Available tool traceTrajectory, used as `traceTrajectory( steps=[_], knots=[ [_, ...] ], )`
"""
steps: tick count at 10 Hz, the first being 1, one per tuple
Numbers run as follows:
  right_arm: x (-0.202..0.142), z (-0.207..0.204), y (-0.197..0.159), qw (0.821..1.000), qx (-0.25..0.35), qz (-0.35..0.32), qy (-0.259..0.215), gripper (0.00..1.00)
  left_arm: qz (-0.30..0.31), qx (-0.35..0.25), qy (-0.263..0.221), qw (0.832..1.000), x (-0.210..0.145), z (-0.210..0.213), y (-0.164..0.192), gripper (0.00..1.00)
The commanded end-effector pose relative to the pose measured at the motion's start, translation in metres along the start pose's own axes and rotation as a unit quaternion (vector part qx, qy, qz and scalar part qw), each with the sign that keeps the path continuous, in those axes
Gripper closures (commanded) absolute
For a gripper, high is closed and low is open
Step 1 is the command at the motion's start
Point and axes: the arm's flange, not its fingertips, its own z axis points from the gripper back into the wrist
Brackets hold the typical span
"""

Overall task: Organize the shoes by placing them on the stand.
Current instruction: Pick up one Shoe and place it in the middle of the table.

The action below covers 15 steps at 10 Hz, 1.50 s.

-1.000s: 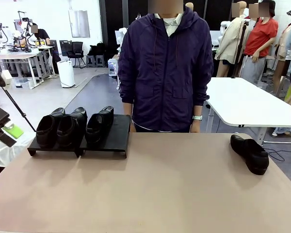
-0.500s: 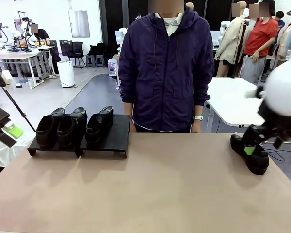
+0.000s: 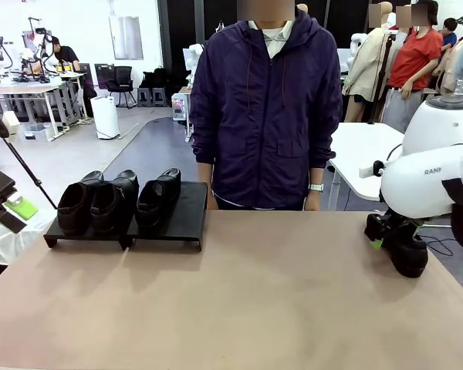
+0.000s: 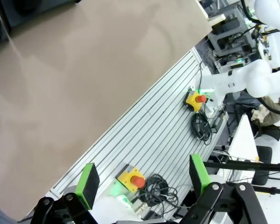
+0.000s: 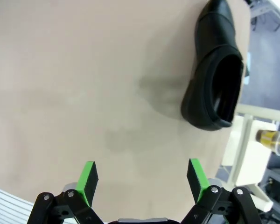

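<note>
My right arm just swung in over last shoe on bench, jaws apart, empty. Left jaws apart too. Stand holds three; grasp comes next.

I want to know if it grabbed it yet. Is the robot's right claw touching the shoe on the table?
Apart. In the right wrist view the open right gripper has bare table between its fingers, with the lone shoe lying farther off.
</note>
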Motion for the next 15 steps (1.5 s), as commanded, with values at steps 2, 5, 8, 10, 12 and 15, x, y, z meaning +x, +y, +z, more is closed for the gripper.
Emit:
traceTrajectory(
  steps=[2, 5, 8, 10, 12, 15],
  knots=[
    [-0.006, 0.01, 0.002, 1.0, -0.019, 0.01, -0.004, 0.0, 0.001, 0.0, -0.005, 1.0, 0.001, -0.001, -0.001, 0.0],
    [0.032, -0.006, -0.006, 1.0, 0.013, 0.003, -0.013, 0.0, 0.001, 0.0, -0.005, 1.0, 0.001, -0.001, -0.001, 0.0],
    [0.069, -0.018, -0.04, 1.0, 0.017, -0.014, 0.011, 0.0, 0.001, 0.0, -0.005, 1.0, 0.001, -0.001, -0.001, 0.0],
    [0.08, -0.04, -0.071, 0.999, 0.034, -0.036, -0.005, 0.0, 0.001, 0.0, -0.005, 1.0, 0.001, -0.001, -0.001, 0.0],
    [0.075, -0.056, -0.091, 0.997, 0.053, -0.063, 0.001, 0.0, 0.001, 0.0, -0.005, 1.0, 0.001, -0.001, -0.001, 0.0],
    [0.071, -0.083, -0.108, 0.994, 0.083, -0.064, -0.004, 0.0, 0.001, 0.0, -0.005, 1.0, 0.001, -0.001, -0.001, 0.0]
  ],
)
